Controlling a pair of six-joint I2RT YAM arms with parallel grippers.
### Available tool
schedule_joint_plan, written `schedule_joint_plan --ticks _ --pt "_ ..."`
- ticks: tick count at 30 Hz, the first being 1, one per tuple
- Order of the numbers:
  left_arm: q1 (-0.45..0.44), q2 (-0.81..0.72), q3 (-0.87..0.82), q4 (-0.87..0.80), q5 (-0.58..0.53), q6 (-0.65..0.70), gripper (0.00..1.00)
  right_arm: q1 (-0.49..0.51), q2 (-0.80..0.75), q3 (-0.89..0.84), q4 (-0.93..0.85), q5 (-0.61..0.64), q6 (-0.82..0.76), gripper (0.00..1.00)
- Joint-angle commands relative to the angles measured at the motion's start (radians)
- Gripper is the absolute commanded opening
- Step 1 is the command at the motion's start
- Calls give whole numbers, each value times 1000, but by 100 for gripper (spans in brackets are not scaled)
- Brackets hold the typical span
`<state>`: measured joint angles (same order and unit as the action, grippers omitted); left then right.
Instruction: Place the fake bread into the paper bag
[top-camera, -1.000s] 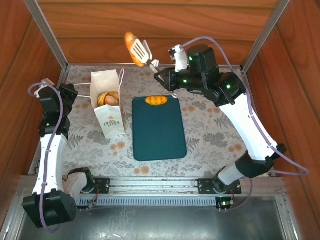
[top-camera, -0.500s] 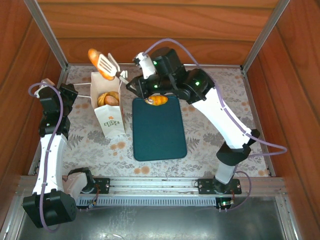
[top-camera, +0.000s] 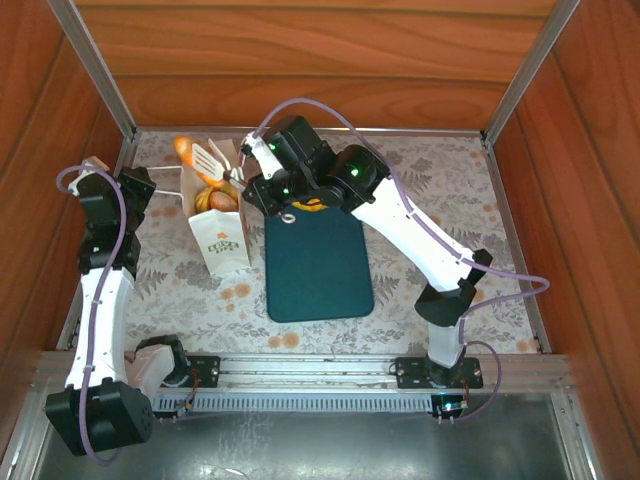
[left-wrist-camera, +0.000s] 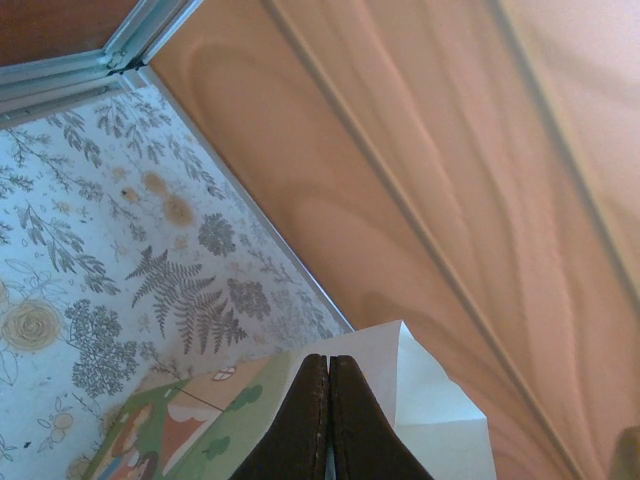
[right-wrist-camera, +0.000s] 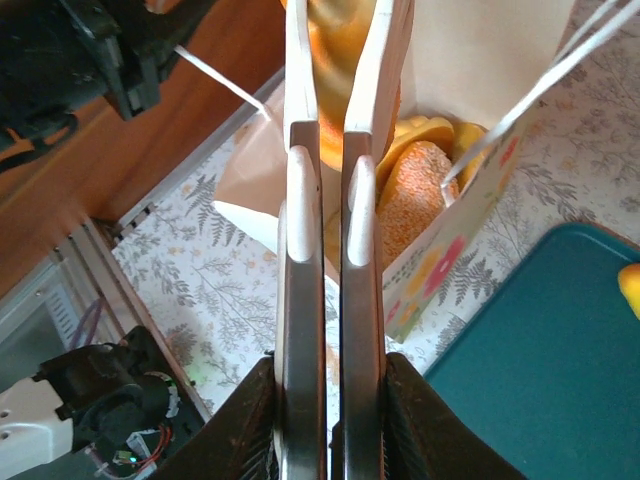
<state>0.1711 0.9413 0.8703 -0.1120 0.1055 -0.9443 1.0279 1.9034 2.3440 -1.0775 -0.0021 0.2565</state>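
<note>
One roll (top-camera: 183, 150) (top-camera: 207, 158) sits clamped in the right gripper's tongs over the paper bag (top-camera: 224, 245); the left gripper (left-wrist-camera: 328, 365), jaws shut, holds its cord.

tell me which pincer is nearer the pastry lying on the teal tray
right. the right pincer, gripping tongs that hold a roll, hangs over the paper bag mouth, just left of the tray pastry; the left pincer sits farther left, beyond the bag.

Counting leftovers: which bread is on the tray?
The roll at the tray's far edge, partly under the right arm. One loaf is in the tongs over the bag; the rest sit inside it.
</note>
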Motion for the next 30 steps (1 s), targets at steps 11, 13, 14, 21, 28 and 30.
schedule_joint_plan --ticks 11,13,14,21,28,30 --pt "6 -2 1 20 -3 -13 0 5 27 -78 25 16 -25 36" --pt "5 -2 0 21 -4 -13 0 5 31 -83 25 13 -25 37" --pt "7 -2 1 19 -3 -13 0 5 32 -87 25 10 -26 39" --pt "7 4 1 25 -1 -16 0 5 33 -105 30 9 -26 41" --pt "6 6 4 25 -2 -14 0 6 31 -101 30 5 -25 45" --pt "6 5 3 25 -1 -14 0 5 30 -98 31 3 -23 46"
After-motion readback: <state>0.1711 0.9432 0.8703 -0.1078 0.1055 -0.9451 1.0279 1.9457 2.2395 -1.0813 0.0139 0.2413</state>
